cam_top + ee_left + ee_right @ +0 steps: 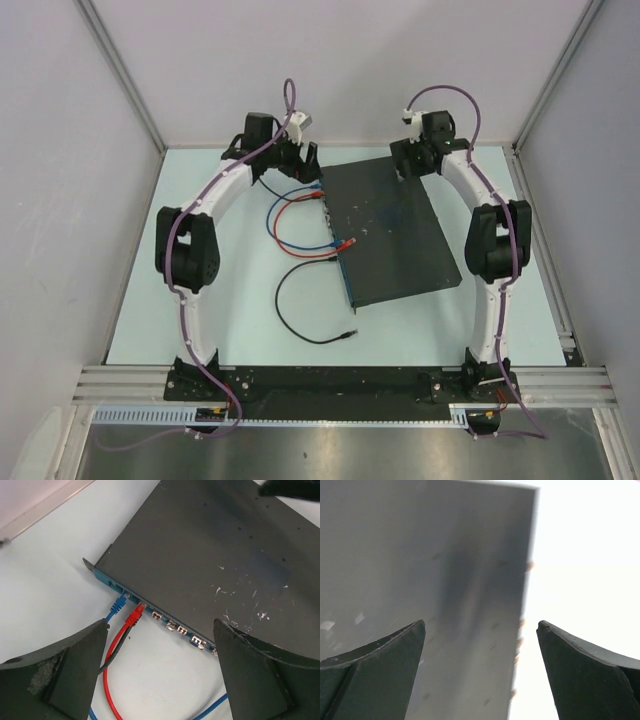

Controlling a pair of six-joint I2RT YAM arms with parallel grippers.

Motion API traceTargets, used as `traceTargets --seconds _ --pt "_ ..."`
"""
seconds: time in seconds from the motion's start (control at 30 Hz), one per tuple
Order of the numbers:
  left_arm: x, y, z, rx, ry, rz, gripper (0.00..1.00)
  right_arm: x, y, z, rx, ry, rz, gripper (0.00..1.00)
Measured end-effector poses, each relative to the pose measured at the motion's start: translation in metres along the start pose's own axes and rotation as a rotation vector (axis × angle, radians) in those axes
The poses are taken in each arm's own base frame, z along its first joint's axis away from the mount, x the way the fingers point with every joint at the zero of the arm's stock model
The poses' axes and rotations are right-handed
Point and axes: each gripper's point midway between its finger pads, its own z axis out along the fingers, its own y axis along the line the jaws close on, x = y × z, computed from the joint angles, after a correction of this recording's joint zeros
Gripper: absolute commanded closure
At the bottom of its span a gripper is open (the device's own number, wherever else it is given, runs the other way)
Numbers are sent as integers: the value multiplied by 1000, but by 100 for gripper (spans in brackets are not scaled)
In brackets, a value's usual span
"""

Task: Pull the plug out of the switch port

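The switch (395, 225), a flat black box with a scuffed top, lies mid-table; its bluish socket edge (165, 622) faces left. A blue plug (119, 604) and a red plug (135, 615) sit in neighbouring sockets near the far corner. Another red plug (348, 243) sits further along that edge. My left gripper (160, 680) is open and empty, hovering above the table just beside these plugs, also seen from above (307, 166). My right gripper (480, 670) is open and empty over the switch's top (445, 580) near its far right edge, also seen from above (405, 168).
Blue (272, 215) and red (285, 240) cables loop on the table left of the switch. A black cable (285, 310) curls toward the near side, its free end (348, 335) lying loose. Walls enclose the table on three sides.
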Motion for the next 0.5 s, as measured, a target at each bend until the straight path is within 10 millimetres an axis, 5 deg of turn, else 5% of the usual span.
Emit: traceTargets --seconds 0.2,0.33,0.5 --pt "-9 3 -1 51 -11 15 13 6 -29 36 -19 24 52 0" --pt "-10 24 -5 35 -2 -40 12 0 -10 59 -133 9 77 0" --pt "28 36 -16 20 65 -141 14 -1 18 64 -234 7 78 0"
